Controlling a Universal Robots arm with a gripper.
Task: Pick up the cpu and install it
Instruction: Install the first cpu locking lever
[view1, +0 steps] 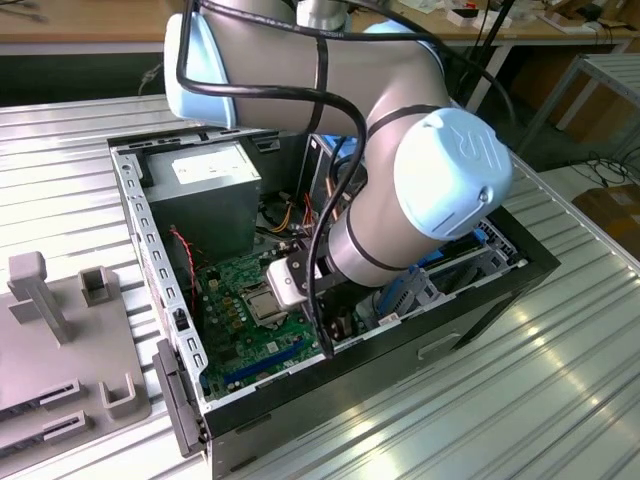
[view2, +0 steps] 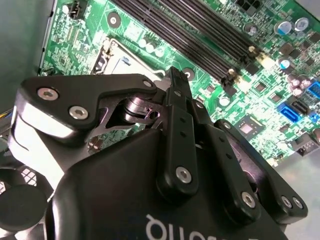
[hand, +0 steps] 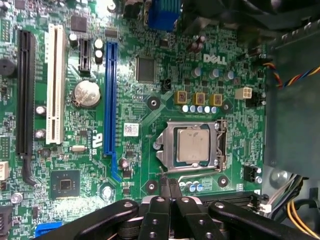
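The cpu (hand: 193, 144) is seen seated inside the socket frame (hand: 220, 145) on the motherboard (hand: 150, 75), at about one o'clock from the hand (hand: 169, 186). The fingertips are pressed together, apparently empty (nothing visible between them); the retaining frame's latch should be confirmed.

one cpu (hand: 192, 144), one motherboard (hand: 150, 90), one computer case (view1: 480, 300)

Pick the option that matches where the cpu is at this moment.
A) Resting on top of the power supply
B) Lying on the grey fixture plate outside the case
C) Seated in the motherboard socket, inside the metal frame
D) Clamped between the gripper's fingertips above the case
C: in the first wrist view the cpu lies flat within the socket frame on the motherboard, with the gripper closed and empty beside it.
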